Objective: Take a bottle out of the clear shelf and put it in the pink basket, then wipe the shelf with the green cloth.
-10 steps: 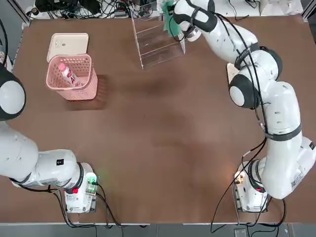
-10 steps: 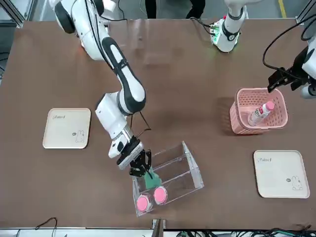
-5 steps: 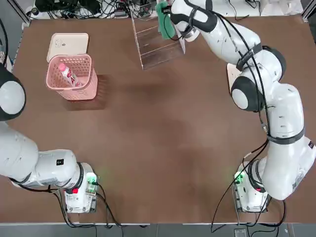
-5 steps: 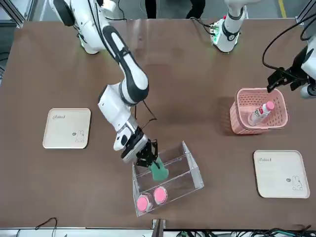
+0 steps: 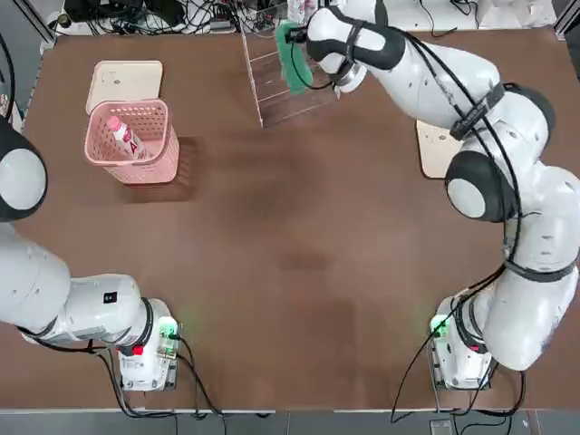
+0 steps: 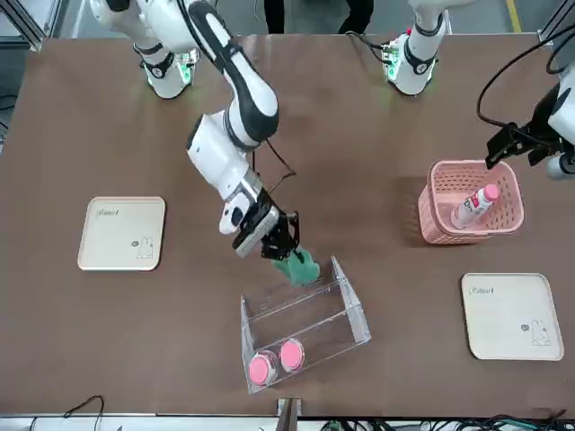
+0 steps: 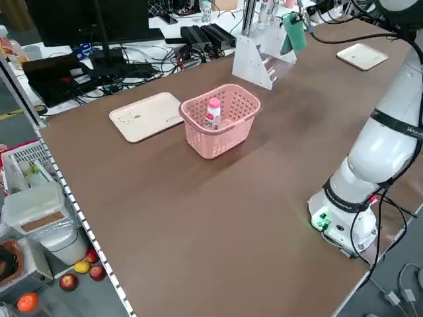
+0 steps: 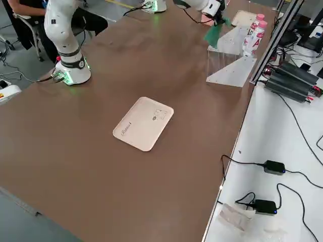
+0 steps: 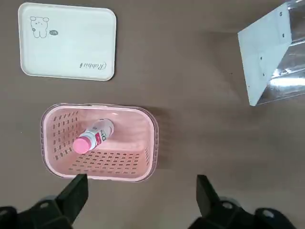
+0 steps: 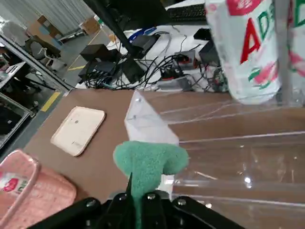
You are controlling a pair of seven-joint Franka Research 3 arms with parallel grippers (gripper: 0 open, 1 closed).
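The clear shelf (image 5: pixel 283 86) stands at the table's far edge, near the centre. My right gripper (image 6: pixel 280 244) is shut on the green cloth (image 6: pixel 298 266), which hangs against the shelf's upper edge on the robot's side. In the right wrist view the cloth (image 10: pixel 148 163) bunches in front of the clear ledges. A bottle (image 5: pixel 121 136) lies tilted inside the pink basket (image 5: pixel 152 170) at the far left. My left gripper (image 9: pixel 140 198) hovers open above the basket (image 9: pixel 148 143), holding nothing.
Two more pink-capped bottles (image 6: pixel 276 362) stand in the shelf's far end. One cream tray (image 5: pixel 127 77) lies beyond the basket; another (image 6: pixel 121 233) lies under the right arm's side. Cables and boxes crowd the space past the table's far edge.
My right gripper has drawn the green cloth across the shelf, from deep inside it toward the robot's side and slightly left. The left arm, basket and bottle have not moved.
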